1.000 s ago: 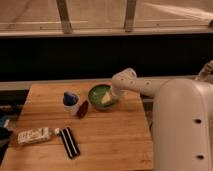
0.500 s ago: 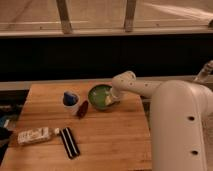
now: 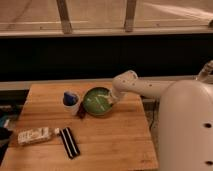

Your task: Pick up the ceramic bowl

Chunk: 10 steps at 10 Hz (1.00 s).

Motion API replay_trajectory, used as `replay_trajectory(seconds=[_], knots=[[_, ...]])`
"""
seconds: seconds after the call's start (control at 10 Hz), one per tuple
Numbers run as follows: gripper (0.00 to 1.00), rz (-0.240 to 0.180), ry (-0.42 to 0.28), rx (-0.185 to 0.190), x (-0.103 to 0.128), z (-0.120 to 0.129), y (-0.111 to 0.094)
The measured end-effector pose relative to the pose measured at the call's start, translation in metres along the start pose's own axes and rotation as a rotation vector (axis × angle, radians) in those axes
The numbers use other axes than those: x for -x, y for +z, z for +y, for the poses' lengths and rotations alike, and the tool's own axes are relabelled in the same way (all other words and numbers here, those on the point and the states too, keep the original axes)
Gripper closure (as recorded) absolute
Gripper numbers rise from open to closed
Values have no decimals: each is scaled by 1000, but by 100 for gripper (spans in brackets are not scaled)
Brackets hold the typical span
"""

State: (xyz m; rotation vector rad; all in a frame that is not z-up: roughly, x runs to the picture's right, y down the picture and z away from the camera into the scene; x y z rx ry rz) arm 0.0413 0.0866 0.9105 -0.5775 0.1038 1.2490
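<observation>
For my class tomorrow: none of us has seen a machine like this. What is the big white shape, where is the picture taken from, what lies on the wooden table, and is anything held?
The big white shape is a robot: a rounded body at the right with one arm reaching left over the wooden table. There is a single picture, looking down on the table from in front; where the camera sits is not known. At the arm's end is its tool, a two-fingered grasper, at the right rim of the ceramic bowl, which is green and shallow. Whether it grips the bowl cannot be seen. Left of the bowl stands a white cup with a blue top. Nearer the front lie a pale packet and a flat black object.
</observation>
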Motion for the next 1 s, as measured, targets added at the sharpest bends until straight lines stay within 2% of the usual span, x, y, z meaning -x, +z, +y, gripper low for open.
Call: replay_trajectory(seconds=[0.2,0.5,0.8,0.9,1.0], knots=[[100,-26,-5,-4,5,3,-14],[100,-75,21,-26,22,0,-48],[100,-143,25,-66,45,-3,-95],[100,-163,14,-69,52,-3,-118],[100,-168,6,-67,55,-3,-129]])
